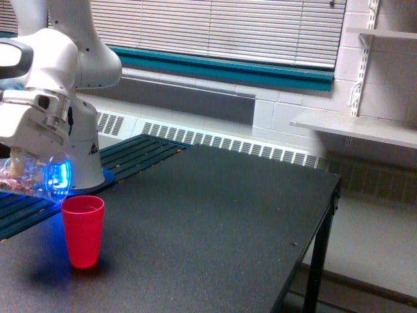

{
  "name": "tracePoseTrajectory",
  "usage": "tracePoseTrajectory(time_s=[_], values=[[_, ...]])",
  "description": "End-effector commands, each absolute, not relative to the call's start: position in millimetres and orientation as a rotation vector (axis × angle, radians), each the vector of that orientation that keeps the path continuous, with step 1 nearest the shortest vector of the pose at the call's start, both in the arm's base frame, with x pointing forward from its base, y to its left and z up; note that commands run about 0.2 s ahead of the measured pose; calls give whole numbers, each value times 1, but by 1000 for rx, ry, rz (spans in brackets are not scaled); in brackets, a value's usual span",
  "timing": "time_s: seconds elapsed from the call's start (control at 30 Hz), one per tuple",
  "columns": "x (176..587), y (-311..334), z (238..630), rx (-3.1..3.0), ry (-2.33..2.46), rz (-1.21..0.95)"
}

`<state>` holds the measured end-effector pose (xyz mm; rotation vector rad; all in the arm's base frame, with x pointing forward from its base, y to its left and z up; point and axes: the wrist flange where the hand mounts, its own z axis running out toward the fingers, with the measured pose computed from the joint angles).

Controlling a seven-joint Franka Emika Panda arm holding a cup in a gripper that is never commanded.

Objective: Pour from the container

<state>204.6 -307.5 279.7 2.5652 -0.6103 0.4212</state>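
black table, red cup standing on it

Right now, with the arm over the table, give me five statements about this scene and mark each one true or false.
1. The red cup stands upright on the black table. True.
2. The clear container held in the tool is tipped well over on its side. True.
3. The clear container sits inside the red cup. False: it hangs above and to the exterior view's left of the cup's rim.
4. The red cup lies toppled near the table's far corner. False: it is upright at the near left.
5. The window blinds are closed. True.
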Motion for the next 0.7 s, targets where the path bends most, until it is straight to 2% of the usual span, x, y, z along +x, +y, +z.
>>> tracePoseTrajectory(time_s=[0.03, 0.7], values=[[211, -302, 280, 2550, -568, 415], [217, -288, 283, 2520, -408, 373]])
